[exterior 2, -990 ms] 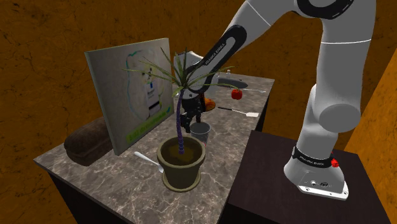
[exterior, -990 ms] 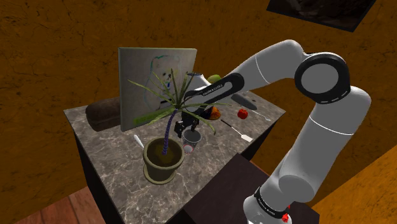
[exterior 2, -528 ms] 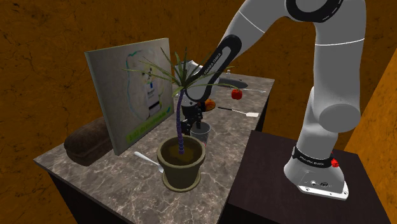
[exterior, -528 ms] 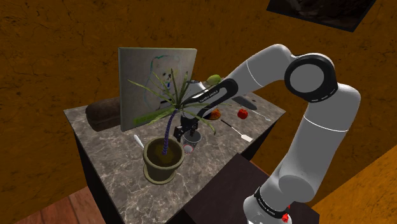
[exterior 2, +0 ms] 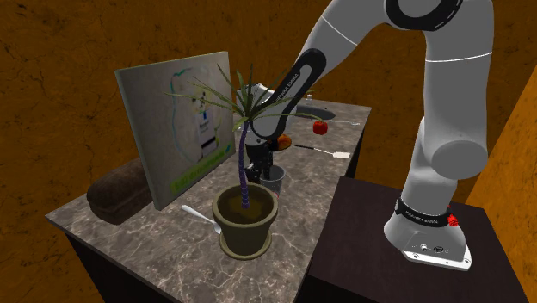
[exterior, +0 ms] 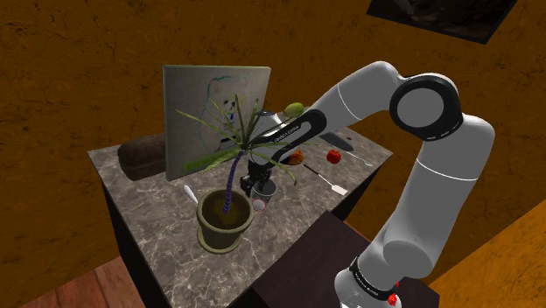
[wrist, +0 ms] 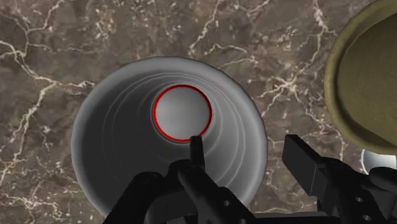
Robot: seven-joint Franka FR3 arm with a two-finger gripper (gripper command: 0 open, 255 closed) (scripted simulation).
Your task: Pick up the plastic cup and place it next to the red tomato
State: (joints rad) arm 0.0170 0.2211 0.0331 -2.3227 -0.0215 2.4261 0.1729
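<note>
1. Arm (exterior: 411,166): white, reaching over my marble tabletop (exterior: 153,206).
2. Picture panel (exterior: 210,109): upright at the back of the tabletop.
3. Potted plant (exterior: 225,219): in the shoulder view, just beside the cup at its 7 o'clock.
4. Claw (wrist: 247,146): spread, one finger inside the cup and the other outside its wall.
5. Cup (wrist: 121,127): grey, upright on the tabletop, with a red ring at its bottom.
6. Tomato (exterior: 333,156): red, in the shoulder view at the cup's 2 o'clock, well apart from it.
</note>
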